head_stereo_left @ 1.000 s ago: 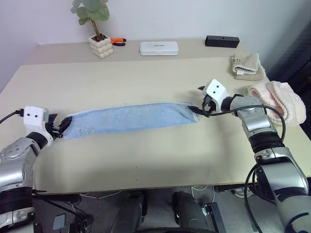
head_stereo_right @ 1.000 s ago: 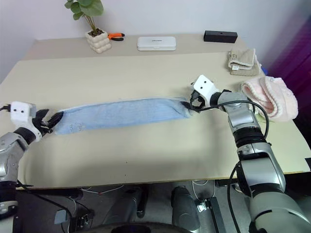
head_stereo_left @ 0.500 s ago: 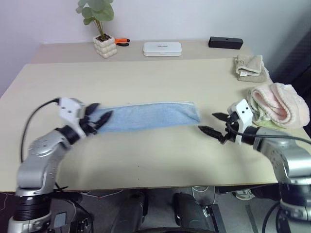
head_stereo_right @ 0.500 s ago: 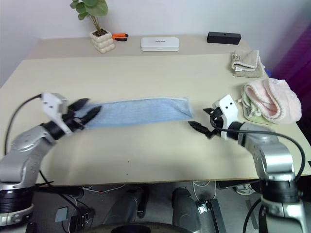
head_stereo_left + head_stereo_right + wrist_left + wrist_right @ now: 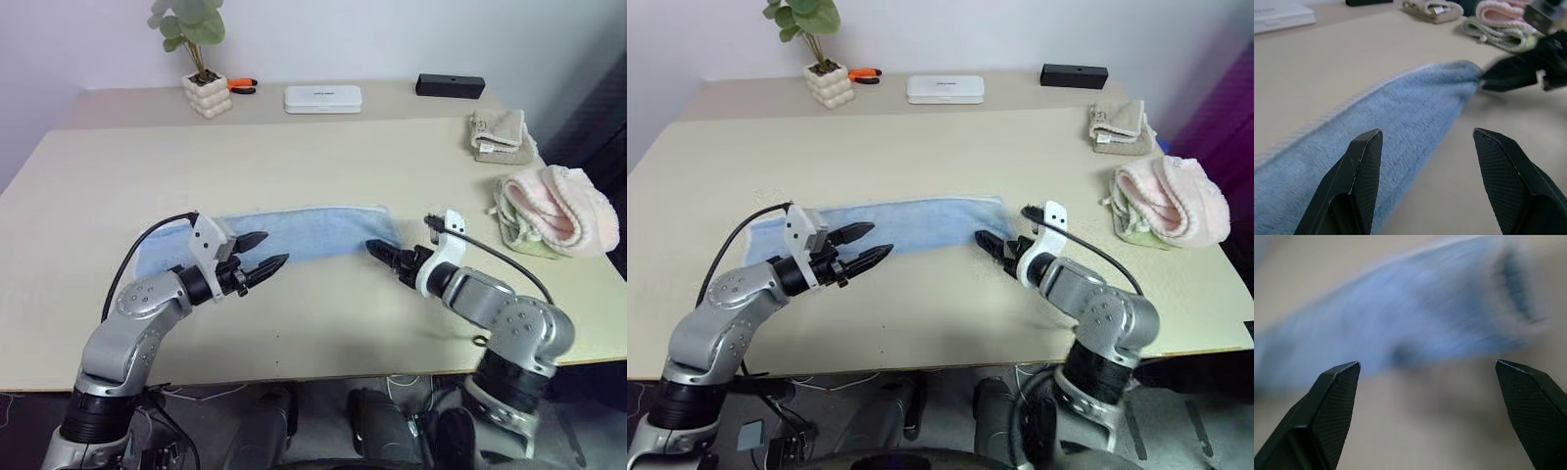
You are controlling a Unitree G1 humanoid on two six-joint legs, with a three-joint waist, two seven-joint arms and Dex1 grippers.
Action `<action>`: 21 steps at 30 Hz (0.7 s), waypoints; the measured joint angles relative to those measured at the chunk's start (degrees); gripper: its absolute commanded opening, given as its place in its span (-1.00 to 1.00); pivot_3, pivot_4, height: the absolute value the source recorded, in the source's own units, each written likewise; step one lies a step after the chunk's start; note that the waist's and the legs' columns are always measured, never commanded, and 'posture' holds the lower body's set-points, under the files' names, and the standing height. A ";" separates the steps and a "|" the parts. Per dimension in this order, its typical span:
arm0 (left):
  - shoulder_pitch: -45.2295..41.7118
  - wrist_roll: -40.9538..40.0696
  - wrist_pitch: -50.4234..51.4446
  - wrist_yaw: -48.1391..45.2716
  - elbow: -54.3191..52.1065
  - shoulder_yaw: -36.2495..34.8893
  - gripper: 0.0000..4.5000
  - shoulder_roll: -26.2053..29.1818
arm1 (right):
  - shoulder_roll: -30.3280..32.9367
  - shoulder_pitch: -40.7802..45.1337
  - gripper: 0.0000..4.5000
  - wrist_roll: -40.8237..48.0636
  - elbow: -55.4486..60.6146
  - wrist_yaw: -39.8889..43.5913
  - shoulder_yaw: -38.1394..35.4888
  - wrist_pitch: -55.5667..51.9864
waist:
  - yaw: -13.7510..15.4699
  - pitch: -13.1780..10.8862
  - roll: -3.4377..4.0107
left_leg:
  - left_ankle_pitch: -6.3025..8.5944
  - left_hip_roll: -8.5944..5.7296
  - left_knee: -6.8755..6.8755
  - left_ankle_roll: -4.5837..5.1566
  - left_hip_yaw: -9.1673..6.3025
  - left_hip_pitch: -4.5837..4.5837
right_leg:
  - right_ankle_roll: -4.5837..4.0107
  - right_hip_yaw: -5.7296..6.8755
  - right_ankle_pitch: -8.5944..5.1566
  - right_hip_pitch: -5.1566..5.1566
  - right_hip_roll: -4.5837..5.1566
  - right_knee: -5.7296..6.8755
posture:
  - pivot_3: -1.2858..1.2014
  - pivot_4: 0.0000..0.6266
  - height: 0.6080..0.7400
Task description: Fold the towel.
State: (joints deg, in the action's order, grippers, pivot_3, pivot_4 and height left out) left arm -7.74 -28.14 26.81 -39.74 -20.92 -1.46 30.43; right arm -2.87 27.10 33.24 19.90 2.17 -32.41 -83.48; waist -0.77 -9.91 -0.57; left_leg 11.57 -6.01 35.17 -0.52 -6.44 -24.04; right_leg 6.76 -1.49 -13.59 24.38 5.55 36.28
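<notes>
The light blue towel [image 5: 294, 233] lies flat on the table [image 5: 323, 166] as a long narrow strip with a pale far edge. My left gripper [image 5: 272, 248] hovers open and empty over the strip's near edge, left of its middle, pointing right. In the left wrist view the towel [image 5: 1400, 112] runs between my open fingers [image 5: 1364, 166] toward the right gripper [image 5: 1513, 73] at its far end. My right gripper [image 5: 384, 257] is open and empty just off the towel's right end, pointing left. The right wrist view has the towel [image 5: 1415, 328] blurred ahead of its spread fingers [image 5: 1334, 391].
A fluffy pink towel [image 5: 558, 201] and a small beige folded towel [image 5: 502, 135] lie at the right side. Along the back stand a potted plant [image 5: 204, 93], orange pliers [image 5: 240, 85], a white box [image 5: 322, 97] and a black box [image 5: 449, 85].
Both grippers have come off the towel's ends and stand open. The left swung right along the strip toward its middle. The right drew back and rolled. The strip lies about as long as before.
</notes>
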 measured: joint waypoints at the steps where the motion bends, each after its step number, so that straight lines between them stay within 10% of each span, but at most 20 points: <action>1: 0.35 0.00 0.00 0.02 -0.05 0.01 0.32 -0.02 | -1.55 2.04 0.99 -0.42 -1.46 -1.77 -2.03 -0.03 | -0.12 0.00 0.00 | 0.00 0.01 -0.01 0.00 0.00 0.02 | 0.00 0.00 0.00 0.00 -0.01 0.01 | 0.03 -0.52 1.00; 7: 1.01 0.11 -0.17 0.78 -0.75 0.03 0.32 -0.64 | -4.21 9.00 0.60 -1.52 -9.16 -8.80 -7.55 2.80 | -0.15 0.05 0.03 | -0.01 0.00 -0.01 -0.01 0.00 0.11 | -0.01 0.01 0.00 -0.09 -0.01 0.02 | 0.03 -0.52 1.00; 14: 1.69 0.39 -0.27 1.41 -1.38 0.09 0.32 -1.35 | -4.19 9.35 -0.99 -1.62 -12.64 -13.36 -8.80 6.90 | -0.23 0.04 0.07 | -0.01 -0.01 -0.02 0.00 0.01 0.11 | 0.00 0.00 0.00 -0.08 -0.01 0.03 | 0.03 -0.52 1.00; 21: 1.79 1.08 -1.26 1.31 -1.26 0.30 0.32 -2.09 | -2.58 8.45 -0.99 0.37 -8.87 -15.26 -11.11 5.36 | -0.06 0.02 0.10 | -0.01 -0.02 -0.04 0.00 0.01 0.08 | 0.00 0.01 0.00 -0.07 0.00 0.01 | 0.03 -0.52 1.00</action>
State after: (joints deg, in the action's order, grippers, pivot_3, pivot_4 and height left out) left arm -5.95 -27.06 25.56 -38.43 -22.18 -1.16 28.34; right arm -5.45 35.55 33.61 11.04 -13.09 -43.52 -78.12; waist -0.83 -9.89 -0.47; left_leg 11.56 -6.03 35.12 -0.51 -6.43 -23.97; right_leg 6.76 -1.48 -13.59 24.31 5.54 36.29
